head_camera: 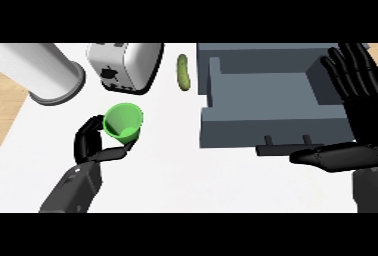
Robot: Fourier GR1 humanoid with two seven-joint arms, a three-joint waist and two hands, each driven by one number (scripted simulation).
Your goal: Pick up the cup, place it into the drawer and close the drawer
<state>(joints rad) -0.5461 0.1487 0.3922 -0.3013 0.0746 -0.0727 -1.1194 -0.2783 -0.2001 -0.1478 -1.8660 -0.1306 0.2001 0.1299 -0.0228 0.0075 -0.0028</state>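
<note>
A green cup [123,121] sits over the white counter at the left, its mouth tipped toward me. My left hand [94,143] is curled round its lower side, fingers and thumb wrapping it. The grey drawer [260,120] stands pulled open at the right, its inside bare, with a dark handle [286,148] on its front. My right hand [356,90] rests at the drawer's right edge, fingers straight and pointing up, thumb lying by the handle.
A white toaster [124,65] stands at the back, a large metal cylinder [46,72] to its left. A green cucumber [183,72] lies between the toaster and the drawer. The white counter [192,180] spreads in front.
</note>
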